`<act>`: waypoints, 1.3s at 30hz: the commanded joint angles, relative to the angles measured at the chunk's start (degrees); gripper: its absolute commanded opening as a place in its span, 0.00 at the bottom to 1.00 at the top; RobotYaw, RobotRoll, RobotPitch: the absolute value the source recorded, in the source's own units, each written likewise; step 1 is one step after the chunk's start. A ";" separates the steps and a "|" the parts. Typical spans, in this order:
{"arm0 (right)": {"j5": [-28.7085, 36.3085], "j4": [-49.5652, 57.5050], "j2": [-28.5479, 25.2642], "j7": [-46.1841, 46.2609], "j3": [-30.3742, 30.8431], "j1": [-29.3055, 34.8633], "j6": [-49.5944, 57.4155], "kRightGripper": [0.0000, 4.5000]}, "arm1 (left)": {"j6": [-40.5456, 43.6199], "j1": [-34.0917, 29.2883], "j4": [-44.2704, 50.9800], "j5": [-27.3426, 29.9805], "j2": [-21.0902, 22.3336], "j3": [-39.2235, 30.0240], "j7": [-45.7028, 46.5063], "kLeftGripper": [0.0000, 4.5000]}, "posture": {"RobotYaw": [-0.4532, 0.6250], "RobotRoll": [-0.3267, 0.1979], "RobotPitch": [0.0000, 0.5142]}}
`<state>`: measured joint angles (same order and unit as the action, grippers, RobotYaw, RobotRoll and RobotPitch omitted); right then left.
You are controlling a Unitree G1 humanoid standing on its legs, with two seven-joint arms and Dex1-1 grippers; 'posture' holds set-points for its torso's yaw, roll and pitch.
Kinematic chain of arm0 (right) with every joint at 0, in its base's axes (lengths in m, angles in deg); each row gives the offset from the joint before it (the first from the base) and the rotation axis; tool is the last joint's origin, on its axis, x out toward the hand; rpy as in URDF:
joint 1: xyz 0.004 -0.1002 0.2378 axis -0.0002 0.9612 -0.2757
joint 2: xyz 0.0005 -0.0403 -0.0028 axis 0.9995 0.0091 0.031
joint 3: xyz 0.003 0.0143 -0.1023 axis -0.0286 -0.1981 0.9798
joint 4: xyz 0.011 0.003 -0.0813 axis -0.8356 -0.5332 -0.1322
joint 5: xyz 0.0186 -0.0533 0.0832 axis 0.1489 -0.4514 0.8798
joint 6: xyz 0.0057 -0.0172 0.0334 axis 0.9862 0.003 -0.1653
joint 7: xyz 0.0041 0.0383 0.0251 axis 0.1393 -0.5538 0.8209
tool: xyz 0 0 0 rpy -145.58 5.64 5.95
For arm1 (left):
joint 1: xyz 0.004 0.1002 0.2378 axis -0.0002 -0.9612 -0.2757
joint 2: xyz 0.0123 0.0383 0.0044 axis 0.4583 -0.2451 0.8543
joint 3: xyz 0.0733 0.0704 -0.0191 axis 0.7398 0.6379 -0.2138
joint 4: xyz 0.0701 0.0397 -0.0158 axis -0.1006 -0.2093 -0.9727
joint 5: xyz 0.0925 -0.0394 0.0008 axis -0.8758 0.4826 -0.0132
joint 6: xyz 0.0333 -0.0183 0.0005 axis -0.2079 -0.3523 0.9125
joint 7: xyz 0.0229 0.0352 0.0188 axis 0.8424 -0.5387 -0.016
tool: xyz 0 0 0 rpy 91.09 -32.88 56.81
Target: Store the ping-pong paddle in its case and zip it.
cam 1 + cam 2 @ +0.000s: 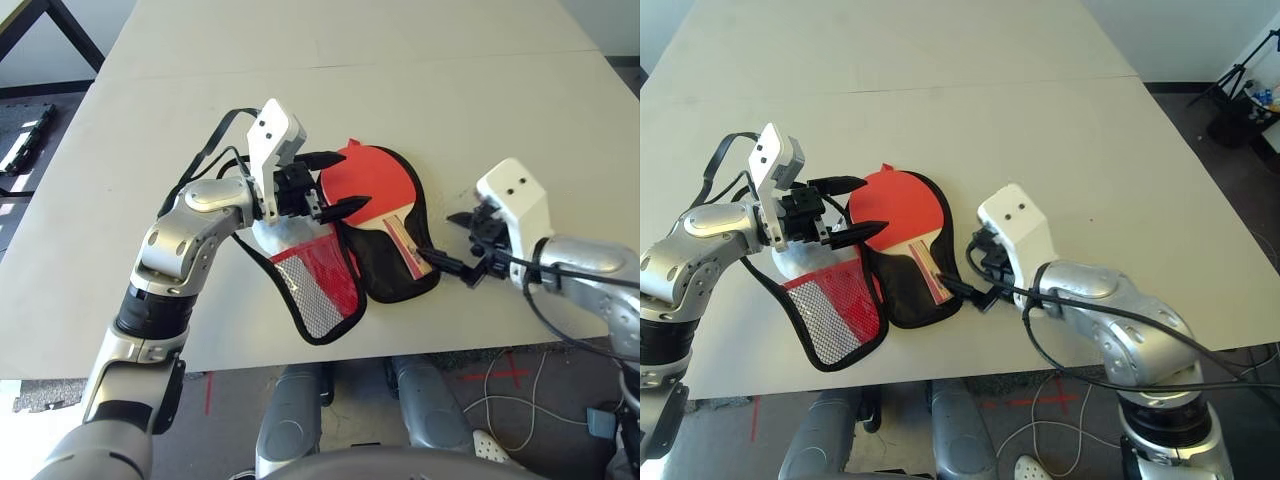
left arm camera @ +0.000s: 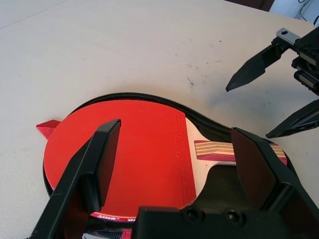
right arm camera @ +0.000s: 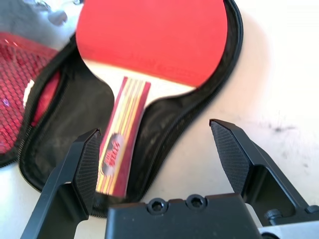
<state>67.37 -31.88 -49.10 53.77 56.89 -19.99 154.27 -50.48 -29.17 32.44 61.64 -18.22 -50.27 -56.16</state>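
Observation:
The ping-pong paddle [image 1: 372, 182] lies face up inside the open case [image 1: 392, 278]. Its red face rests on the black lining and its striped handle [image 3: 119, 134] points toward the table's front edge. The case's lid [image 1: 318, 285], red with a grey mesh pocket, is folded out to the left front. My left gripper [image 1: 358, 179] hovers open just above the left rim of the paddle face [image 2: 144, 149], holding nothing. To the right of the handle, my right gripper [image 1: 435, 235] also stands open and empty, fingers pointing at the case.
A pale grey-blue soft lump [image 1: 272, 236] sits under my left wrist beside the lid. The case lies near the table's front edge [image 1: 420, 350]. The pale table [image 1: 350, 60] stretches far behind and to both sides.

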 commanded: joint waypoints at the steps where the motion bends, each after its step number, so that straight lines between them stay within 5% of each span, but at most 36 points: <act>1: -0.49 -0.38 2.28 2.22 3.72 0.16 0.52 1.00 | -0.17 -0.82 0.16 -0.46 0.09 0.46 -0.07 1.00 | 0.37 0.62 0.51; 14: -0.98 -3.50 7.51 6.99 8.84 -0.49 8.17 1.00 | 2.13 3.46 2.28 -0.19 6.39 -0.23 -3.41 1.00 | 0.38 0.62 0.52; 17: -0.64 -3.24 7.84 7.05 8.79 -0.57 9.55 0.88 | 4.09 3.24 3.54 0.86 8.02 -0.25 -4.69 1.00 | 0.39 0.62 0.51; 26: 3.16 0.05 6.58 4.25 3.72 -0.15 12.79 0.29 | 4.88 1.83 4.55 0.94 8.23 0.18 -4.70 1.00 | 0.38 0.62 0.52; 39: 0.69 2.35 11.09 10.72 -1.87 0.87 15.01 0.29 | 4.33 1.00 4.10 0.45 6.87 0.89 -4.26 1.00 | 0.36 0.62 0.53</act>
<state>68.84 -31.41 -38.97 63.22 55.92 -19.34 169.00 -45.91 -27.37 35.88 62.14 -11.12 -50.29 -60.35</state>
